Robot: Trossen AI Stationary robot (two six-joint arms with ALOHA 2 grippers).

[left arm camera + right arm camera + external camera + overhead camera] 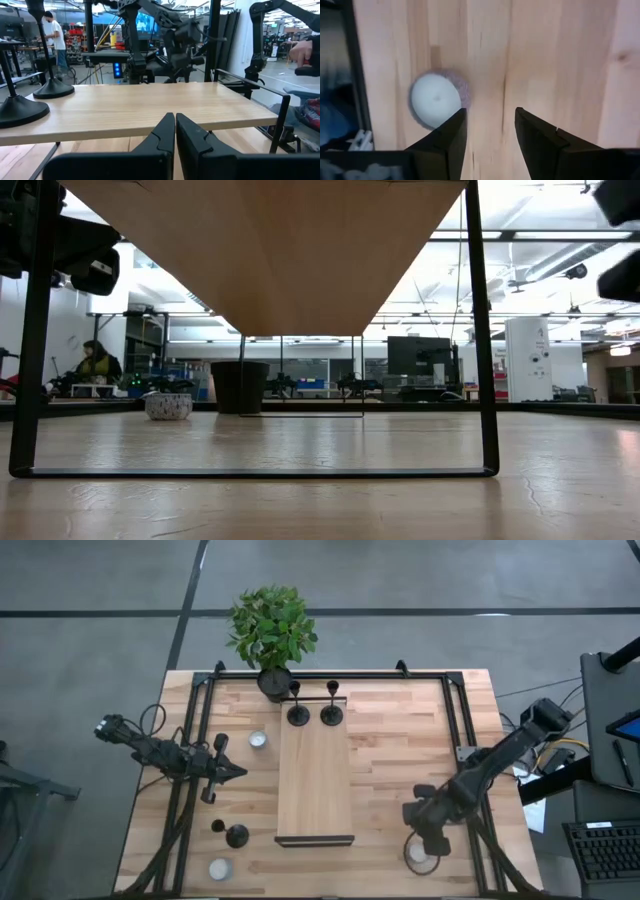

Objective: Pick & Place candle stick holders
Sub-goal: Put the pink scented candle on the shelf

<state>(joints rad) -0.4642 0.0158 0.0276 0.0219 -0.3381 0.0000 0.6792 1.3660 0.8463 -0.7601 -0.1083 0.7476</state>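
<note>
Two black candle stick holders stand upright on their disc bases at the far end of the raised wooden shelf. They also show in the left wrist view. A third holder is on the table near the shelf's near left corner. My left gripper is shut and empty, level at the shelf's left side, pointing at it. My right gripper is open and empty, pointing down over the table's near right part, beside a white tealight.
A black pot with a green plant stands at the table's far edge. Tealights lie at the shelf's left and at the near left. A black metal frame borders the table. A person stands in the room behind.
</note>
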